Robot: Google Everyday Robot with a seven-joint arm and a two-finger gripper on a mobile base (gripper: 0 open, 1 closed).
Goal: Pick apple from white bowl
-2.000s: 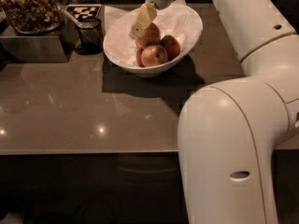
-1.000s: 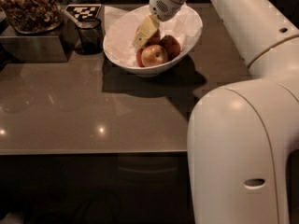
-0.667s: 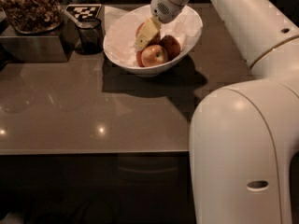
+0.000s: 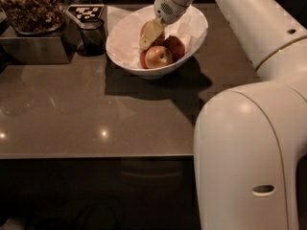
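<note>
The white bowl (image 4: 121,46) stands at the back of the dark counter, lined with white paper. Several reddish apples lie in it. The largest apple (image 4: 159,56), reddish-orange with a pale sheen, is at the front. A darker one (image 4: 175,46) lies to its right, and another is partly hidden at the back left. My gripper (image 4: 150,34) reaches down from the upper right into the bowl. Its pale tip rests among the apples, just above and left of the front apple and against the back-left one.
A small dark cup (image 4: 91,33) stands just left of the bowl, with a checkered tag (image 4: 86,11) behind it. A clear jar of brown snacks (image 4: 29,9) sits at the far left on a metal box. My own white arm (image 4: 249,147) fills the right side. The counter's front edge (image 4: 96,155) runs across the lower part.
The gripper has come down from above the bowl's rim into the bowl among the apples. Over the last second it has barely moved.
</note>
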